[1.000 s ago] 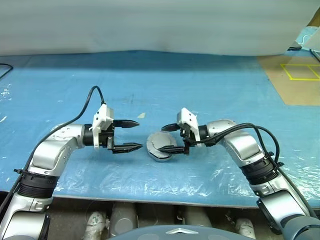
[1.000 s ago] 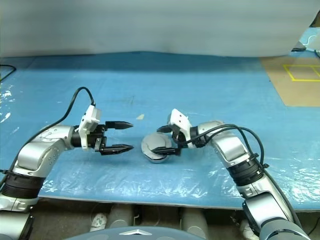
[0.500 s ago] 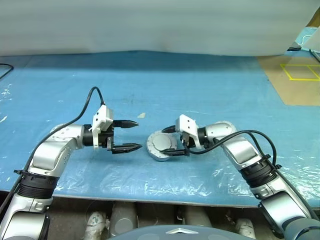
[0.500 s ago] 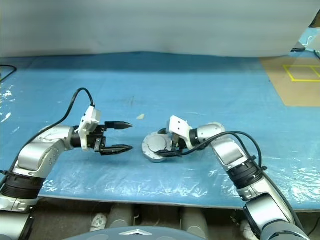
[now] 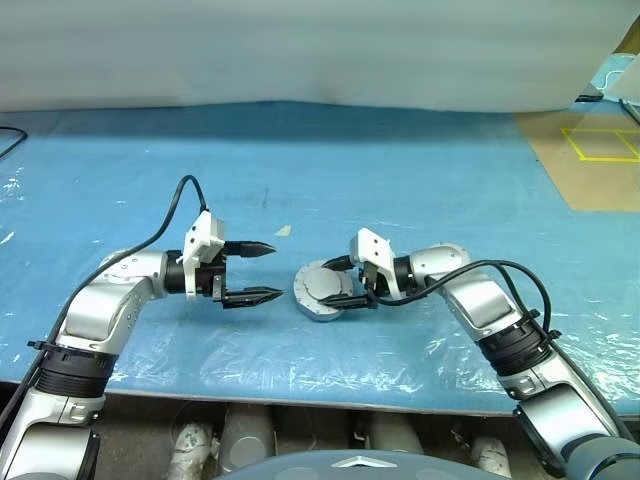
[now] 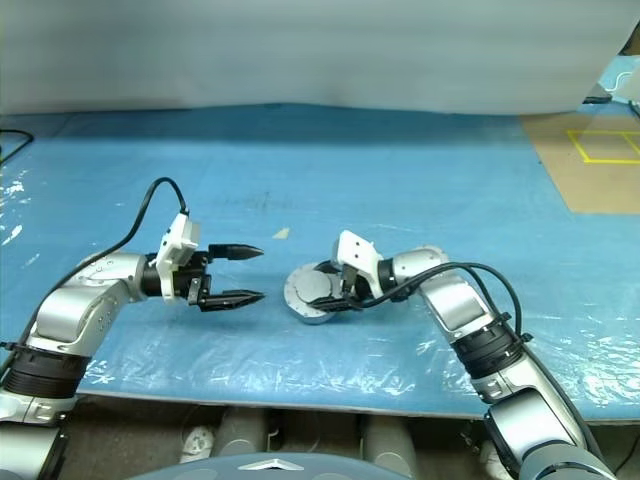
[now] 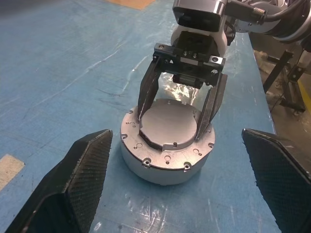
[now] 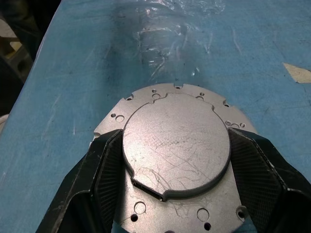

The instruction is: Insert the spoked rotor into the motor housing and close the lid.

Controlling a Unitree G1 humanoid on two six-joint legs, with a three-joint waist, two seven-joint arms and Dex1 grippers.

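My work surface is a broad blue table (image 5: 420,180) under wrinkled clear plastic film. At its far right corner lies a brown cardboard sheet (image 5: 590,165) marked with yellow tape lines.

Near the front edge, between my two arms, sits the motor housing (image 7: 167,162), a round grey metal drum with small holes around its flange. It stands flat on the film.

On top of the housing lies the lid (image 8: 176,145), a round, flat silver-grey metal disc. It is set in the recess of the housing's top face, with one edge seeming slightly raised.

My right gripper (image 7: 181,109) points down and leftward over the housing; its two black fingers (image 8: 104,170) are closed against opposite edges of the lid, holding it.

My left gripper (image 5: 257,271) hovers just beside the housing, apart from it, with its fingers spread wide and nothing between them.
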